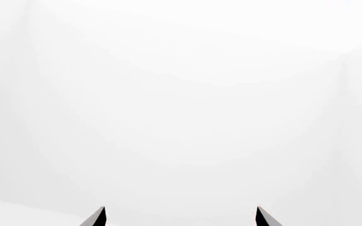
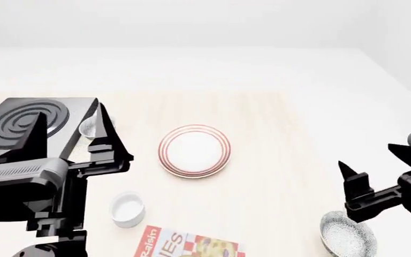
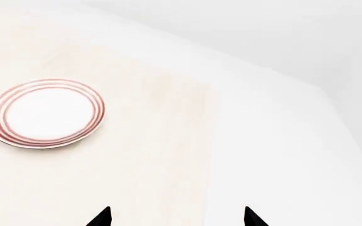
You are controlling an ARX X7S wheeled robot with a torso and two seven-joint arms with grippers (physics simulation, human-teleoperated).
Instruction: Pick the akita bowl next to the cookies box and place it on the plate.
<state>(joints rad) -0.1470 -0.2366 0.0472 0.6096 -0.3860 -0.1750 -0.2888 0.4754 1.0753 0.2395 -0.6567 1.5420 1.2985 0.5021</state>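
Observation:
In the head view, a grey-and-white speckled akita bowl [image 2: 347,234] sits at the near right of the table, to the right of the cookies box [image 2: 191,246] at the near edge. The red-ringed white plate [image 2: 193,151] lies mid-table and also shows in the right wrist view [image 3: 45,113]. My right gripper [image 2: 370,159] hovers open just above and behind that bowl, with nothing between its fingers [image 3: 176,217]. My left gripper [image 2: 70,126] stands open over the far left, and its wrist view [image 1: 181,216] shows only white background.
A black hot plate [image 2: 27,126] sits at the left, partly behind my left arm. A small pale bowl [image 2: 88,128] peeks out beside it. A plain white cup [image 2: 128,209] stands just left of the cookies box. The pale wooden table [image 2: 277,176] ends on white floor at the right.

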